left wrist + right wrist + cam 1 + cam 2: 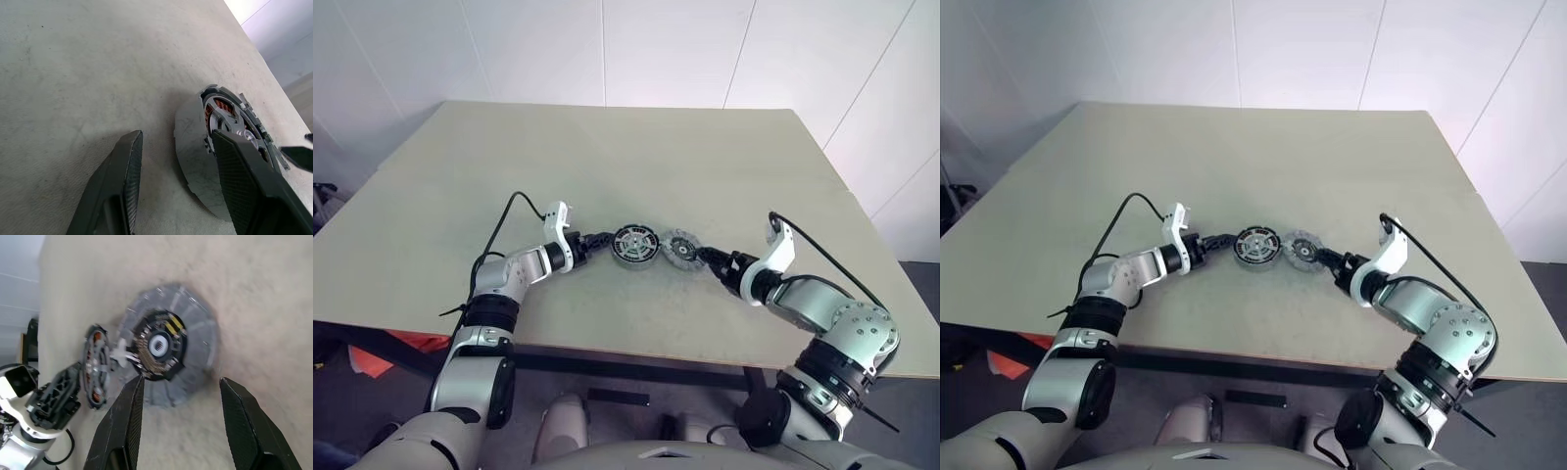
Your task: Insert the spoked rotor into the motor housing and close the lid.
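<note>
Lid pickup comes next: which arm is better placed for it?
Right. The right claw is open and points at the lid, which lies flat just ahead of it. The left claw sits at the motor housing, on the lid's far side.

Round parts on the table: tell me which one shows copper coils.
The motor housing, the left one, at the left gripper: copper-brown coils show inside it. The grey disc by the right gripper has a dark centre instead.

no legible txt, labels, nos. or signs anywhere
</note>
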`<state>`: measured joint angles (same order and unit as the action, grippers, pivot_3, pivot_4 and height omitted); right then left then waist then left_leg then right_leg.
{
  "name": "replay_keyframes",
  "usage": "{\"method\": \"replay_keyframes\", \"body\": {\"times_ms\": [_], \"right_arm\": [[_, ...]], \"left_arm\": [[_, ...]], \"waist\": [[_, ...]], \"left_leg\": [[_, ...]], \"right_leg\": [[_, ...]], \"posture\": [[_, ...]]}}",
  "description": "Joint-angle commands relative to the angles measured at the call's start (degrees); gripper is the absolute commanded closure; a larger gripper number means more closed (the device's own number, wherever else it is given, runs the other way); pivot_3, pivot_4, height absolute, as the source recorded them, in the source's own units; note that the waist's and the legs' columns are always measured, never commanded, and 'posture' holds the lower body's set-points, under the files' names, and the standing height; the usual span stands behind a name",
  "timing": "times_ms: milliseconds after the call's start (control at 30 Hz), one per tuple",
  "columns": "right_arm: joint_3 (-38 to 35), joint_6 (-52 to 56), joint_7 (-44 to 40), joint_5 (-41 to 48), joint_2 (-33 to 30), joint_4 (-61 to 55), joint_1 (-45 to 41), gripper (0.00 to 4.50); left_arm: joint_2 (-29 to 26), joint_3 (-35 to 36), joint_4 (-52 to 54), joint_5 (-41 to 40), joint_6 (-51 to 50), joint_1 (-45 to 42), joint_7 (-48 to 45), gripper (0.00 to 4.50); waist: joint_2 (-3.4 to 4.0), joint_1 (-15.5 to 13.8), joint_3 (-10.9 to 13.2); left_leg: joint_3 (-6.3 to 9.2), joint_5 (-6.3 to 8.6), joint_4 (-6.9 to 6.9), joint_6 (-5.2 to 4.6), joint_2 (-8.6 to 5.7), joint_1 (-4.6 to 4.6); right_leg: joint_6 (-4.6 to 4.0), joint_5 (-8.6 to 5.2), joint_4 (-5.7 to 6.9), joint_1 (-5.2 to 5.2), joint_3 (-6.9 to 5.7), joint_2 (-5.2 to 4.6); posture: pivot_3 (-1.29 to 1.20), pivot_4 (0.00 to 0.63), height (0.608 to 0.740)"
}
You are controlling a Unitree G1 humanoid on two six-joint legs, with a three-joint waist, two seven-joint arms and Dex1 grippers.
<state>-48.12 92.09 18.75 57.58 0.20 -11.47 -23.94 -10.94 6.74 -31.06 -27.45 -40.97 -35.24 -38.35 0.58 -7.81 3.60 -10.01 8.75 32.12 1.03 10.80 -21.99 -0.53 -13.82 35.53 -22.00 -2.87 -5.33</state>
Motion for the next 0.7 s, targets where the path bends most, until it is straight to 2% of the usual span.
{"method": "replay_keyframes", "body": {"times_ms": [33, 367, 567, 700], "right_arm": [[0.6, 0.4, -0.5, 0.0, 0.1, -0.1, 0.2, 1.79], [2.1, -4.5, -3.1, -3.8, 2.5, 4.5, -1.0, 1.79], [5.4, -12.0, -5.1, -6.4, 2.9, 10.5, -2.5, 1.79], [6.8, -15.4, -6.0, -7.0, 2.1, 13.5, -3.6, 1.79]], "left_arm": [[-0.7, 0.2, 1.0, 0.3, 0.7, -1.3, -0.8, 2.11], [-1.3, 0.1, 1.9, 0.9, 0.2, -0.8, -0.7, 2.11], [-1.9, 0.3, 2.7, 1.0, -0.3, -0.7, -0.5, 2.11], [-2.2, 0.5, 2.9, 0.9, -0.4, -0.7, -0.3, 2.11]], "waist": [[0.01, 0.0, 0.0], [-0.06, 0.5, -0.1], [-0.09, 0.9, -0.1], [-0.09, 0.9, -0.1]], "left_leg": [[0.00, 0.00, 0.00, 0.00, 0.01, 0.01], [0.00, -0.04, 0.01, 0.06, 0.06, 0.15], [-0.01, -0.08, 0.00, 0.15, 0.11, 0.94], [0.08, -0.10, -0.01, 0.19, 0.11, 1.07]], "right_leg": [[0.00, 0.00, 0.00, 0.01, 0.00, 0.00], [0.13, -0.08, 0.03, 0.09, 0.00, 0.01], [-0.08, -0.25, 0.00, 0.78, 0.00, 0.01], [-0.07, -0.26, -0.15, 0.76, -0.03, 0.01]], "posture": [[0.00, 0.000, 0.740], [0.00, 0.000, 0.740], [0.00, 0.000, 0.740], [0.00, 0.000, 0.740]]}}
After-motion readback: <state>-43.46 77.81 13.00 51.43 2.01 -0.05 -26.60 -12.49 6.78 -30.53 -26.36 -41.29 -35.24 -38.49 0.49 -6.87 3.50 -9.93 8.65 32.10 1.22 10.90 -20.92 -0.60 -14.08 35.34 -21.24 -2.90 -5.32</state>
